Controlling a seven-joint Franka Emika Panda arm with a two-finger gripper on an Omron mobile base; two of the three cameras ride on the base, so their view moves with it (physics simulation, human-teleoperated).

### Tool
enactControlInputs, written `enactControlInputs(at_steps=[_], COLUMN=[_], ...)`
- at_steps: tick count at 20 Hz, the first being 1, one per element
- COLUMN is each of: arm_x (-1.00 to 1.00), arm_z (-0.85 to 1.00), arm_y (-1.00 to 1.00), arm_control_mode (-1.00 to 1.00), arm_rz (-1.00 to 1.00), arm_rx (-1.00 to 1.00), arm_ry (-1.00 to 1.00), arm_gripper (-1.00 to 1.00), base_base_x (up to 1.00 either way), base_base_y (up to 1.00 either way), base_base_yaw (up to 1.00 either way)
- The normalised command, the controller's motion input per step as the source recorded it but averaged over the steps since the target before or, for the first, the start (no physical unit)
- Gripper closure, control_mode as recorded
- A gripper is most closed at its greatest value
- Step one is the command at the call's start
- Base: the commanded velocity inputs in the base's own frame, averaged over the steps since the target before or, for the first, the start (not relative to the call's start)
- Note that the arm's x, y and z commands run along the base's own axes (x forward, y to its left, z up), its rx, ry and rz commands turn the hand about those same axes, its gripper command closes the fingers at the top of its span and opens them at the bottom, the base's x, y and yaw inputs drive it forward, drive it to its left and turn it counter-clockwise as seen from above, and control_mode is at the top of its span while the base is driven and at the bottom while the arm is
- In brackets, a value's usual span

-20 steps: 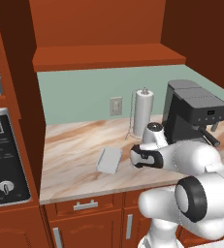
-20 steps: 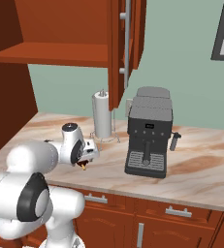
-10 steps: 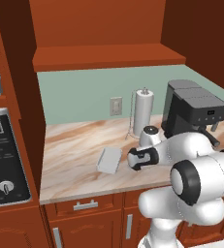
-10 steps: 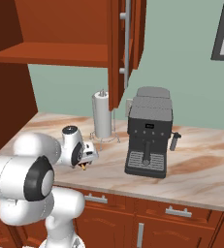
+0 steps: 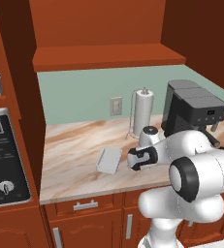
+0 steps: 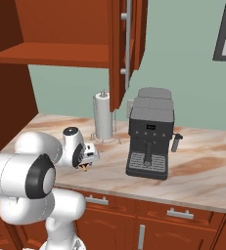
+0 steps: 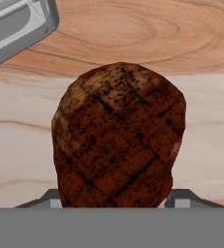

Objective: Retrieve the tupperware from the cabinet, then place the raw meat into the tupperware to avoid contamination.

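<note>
Straddling raw meat (image 7: pixel 118 138) on counter (image 5: pixel 74 150), gripper (image 6: pixel 87 163) fingers flank it; grip cannot be told. Tupperware (image 5: pixel 109 160) just beside. Paper-towel roll (image 5: pixel 143 112), coffee machine (image 5: pixel 193 109) behind; cabinet (image 6: pixel 129 44) door open overhead.

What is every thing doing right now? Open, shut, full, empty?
cabinet: door open.
tupperware: flat on the counter, empty.
raw meat: between the jaws, outside the tupperware.
gripper: low over the counter, jaws either side of the meat; a firm squeeze can't be told.
paper towel roll: upright on its holder.
drawer: shut.
</note>
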Motion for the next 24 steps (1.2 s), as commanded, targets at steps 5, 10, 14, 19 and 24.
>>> enactControlInputs(at_steps=[5, 10, 14, 19, 24], arm_x=[0.0, -0.15, -0.25, -0.27, -0.27], arm_z=[0.0, 0.1, 0.32, 0.44, 0.51], arm_y=[0.0, 0.0, 0.0, 0.0, 0.0], arm_control_mode=[-1.0, -1.0, -1.0, -1.0, -1.0], arm_rz=[0.0, 0.0, 0.0, -0.02, -0.03], arm_rx=[0.0, 0.01, 0.02, 0.03, 0.04], arm_ry=[0.0, -0.01, 0.0, 0.0, 0.0], arm_gripper=[1.0, 1.0, 1.0, 1.0, 1.0], base_base_x=[0.0, 0.0, 0.0, 0.0, 0.0], base_base_y=[0.0, 0.0, 0.0, 0.0, 0.0], base_base_yaw=[0.0, 0.0, 0.0, 0.0, 0.0])
